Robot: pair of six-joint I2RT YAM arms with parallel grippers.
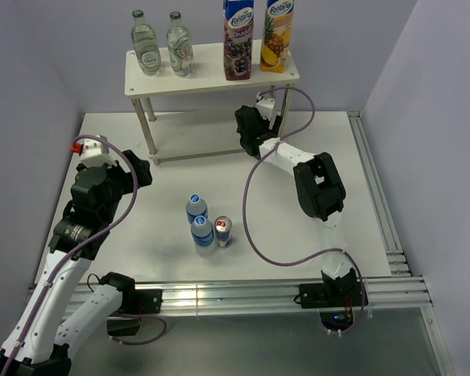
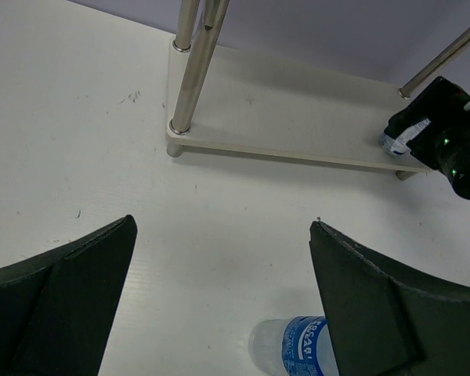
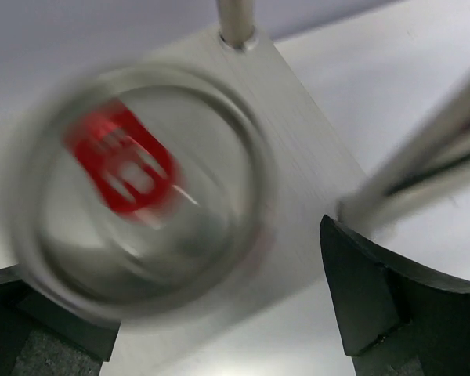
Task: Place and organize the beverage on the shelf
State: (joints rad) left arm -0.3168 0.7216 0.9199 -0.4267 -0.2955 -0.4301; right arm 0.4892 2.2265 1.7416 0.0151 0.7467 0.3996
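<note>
The cream two-tier shelf stands at the back. Its top board holds two glass bottles and two juice cartons. My right gripper reaches under the shelf's right end. In the right wrist view it is open around a blurred silver can with a red tab, which stands on the lower board; the right finger is clear of the can. Two small water bottles and a second can stand mid-table. My left gripper is open and empty above the table, left of a water bottle.
Metal posts carry the shelf. Grey walls close the back and both sides. A rail runs along the table's near edge and right side. The right arm's purple cable loops over the table near the can.
</note>
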